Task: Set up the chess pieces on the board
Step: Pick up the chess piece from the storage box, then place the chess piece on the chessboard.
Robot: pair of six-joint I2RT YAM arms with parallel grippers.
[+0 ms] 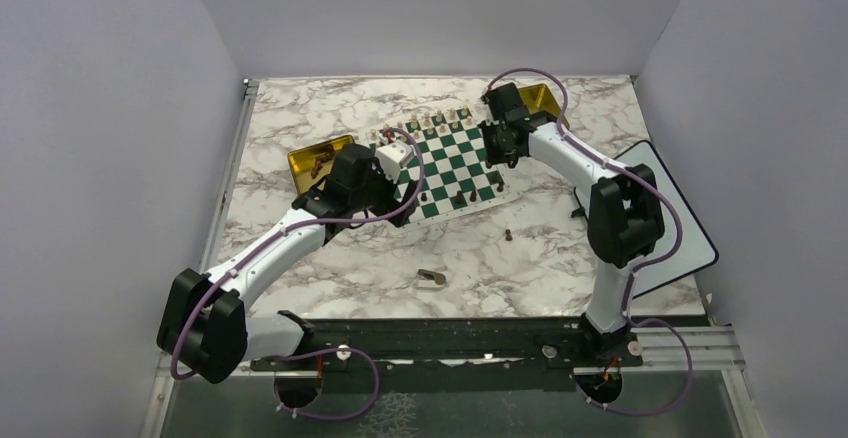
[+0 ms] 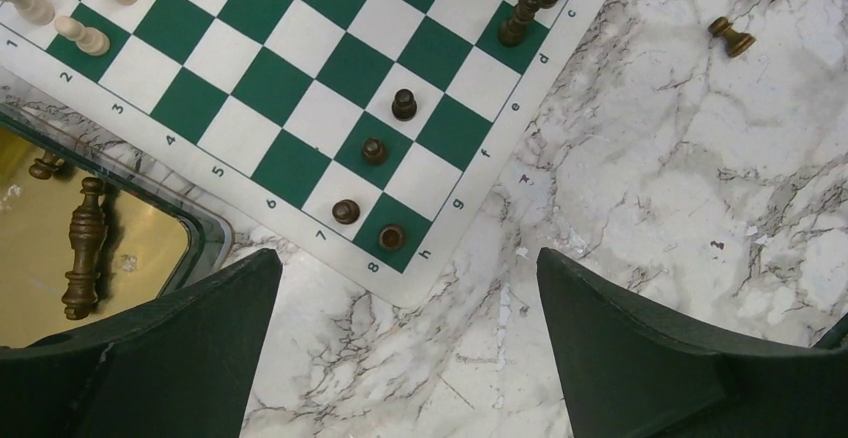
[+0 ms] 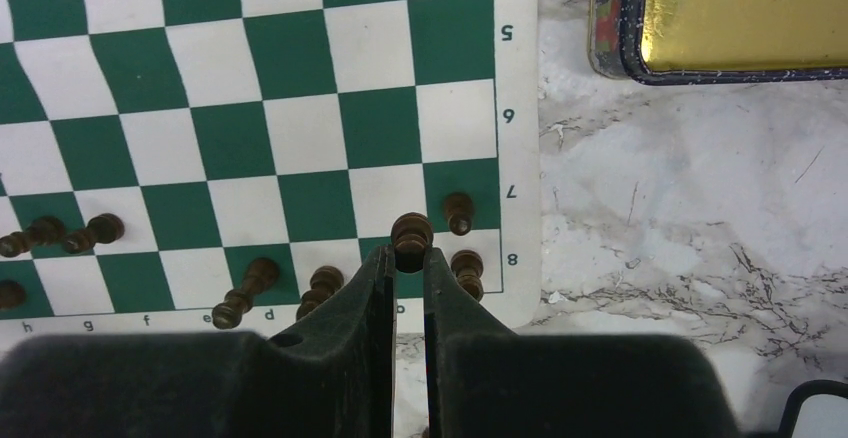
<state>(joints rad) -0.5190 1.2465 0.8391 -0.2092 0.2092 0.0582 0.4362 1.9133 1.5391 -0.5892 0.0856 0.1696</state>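
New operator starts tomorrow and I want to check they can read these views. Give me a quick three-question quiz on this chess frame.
1. True or false: the left claw holds a piece.
2. The right claw is shut on: A) a dark piece B) a screw C) a lid.
3. Fill in: beside the board, a long dark piece lies in the gold ____.
Key: 1 false, it is open and empty. 2 A. 3 tin.
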